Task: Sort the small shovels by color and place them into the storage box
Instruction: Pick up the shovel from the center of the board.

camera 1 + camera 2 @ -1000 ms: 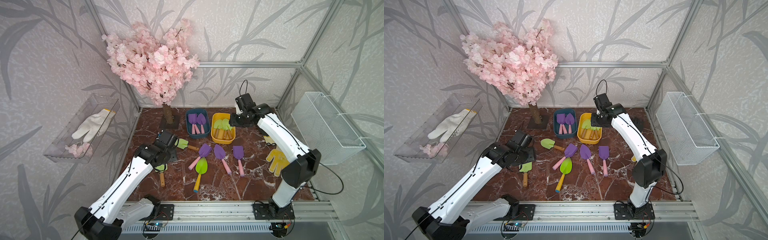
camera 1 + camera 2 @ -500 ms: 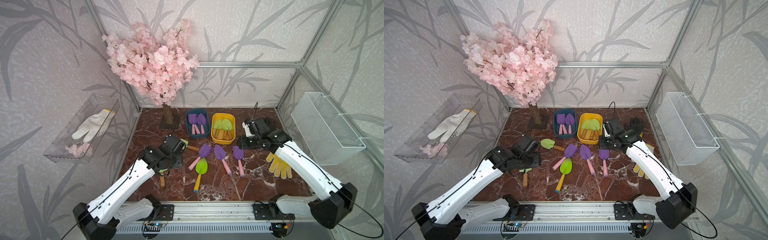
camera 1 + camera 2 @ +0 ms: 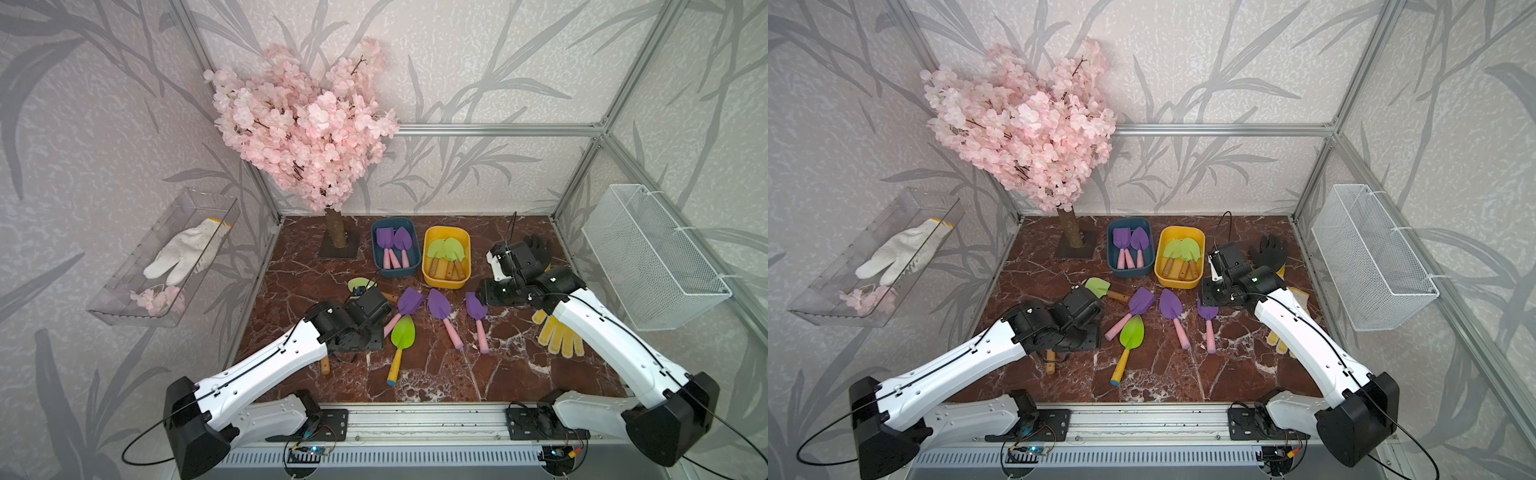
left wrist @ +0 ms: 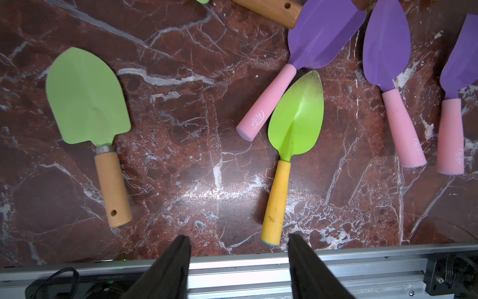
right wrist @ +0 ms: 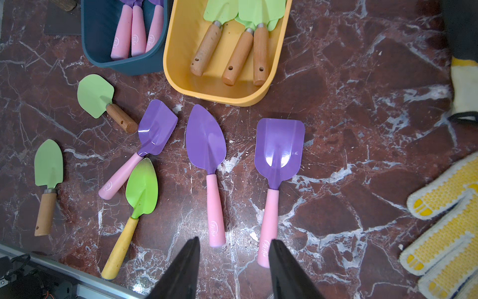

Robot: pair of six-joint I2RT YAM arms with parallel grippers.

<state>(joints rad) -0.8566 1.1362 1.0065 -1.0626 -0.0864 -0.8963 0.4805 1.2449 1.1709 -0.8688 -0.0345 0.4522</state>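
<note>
Noted the right arm (image 3: 615,343) drawn back from above the yellow box (image 3: 444,282) since a second ago, and the left arm (image 3: 266,363) shifted slightly nearer the loose shovels. Found a pink blossom tree (image 3: 303,124) standing at the back of the marble table (image 3: 519,374), a white wire basket (image 3: 652,257) on the right wall, and a clear tray (image 3: 137,316) holding a white glove (image 3: 183,257) on the left wall. Spotted yellow-dotted gloves (image 5: 445,202) lying at the table's right edge.

Counted three purple shovels (image 5: 137,33) with pink handles in the blue box (image 5: 103,38), and three pale green shovels (image 5: 260,51) with wooden handles in the yellow box just beside it. Logged six more loose on the marble:
- three loose purple shovels (image 5: 205,137) in a row
- a bright green shovel (image 5: 142,186) with a yellow handle, close against the leftmost purple one
- two pale green wooden-handled shovels (image 5: 95,95) farther left

Found the right gripper (image 5: 234,240) with jaws spread and nothing between them, over the ends of two pink handles. Found the left gripper (image 4: 239,236) likewise parted and empty, by the end of the yellow handle. Could not judge how high above the marble either hung.
</note>
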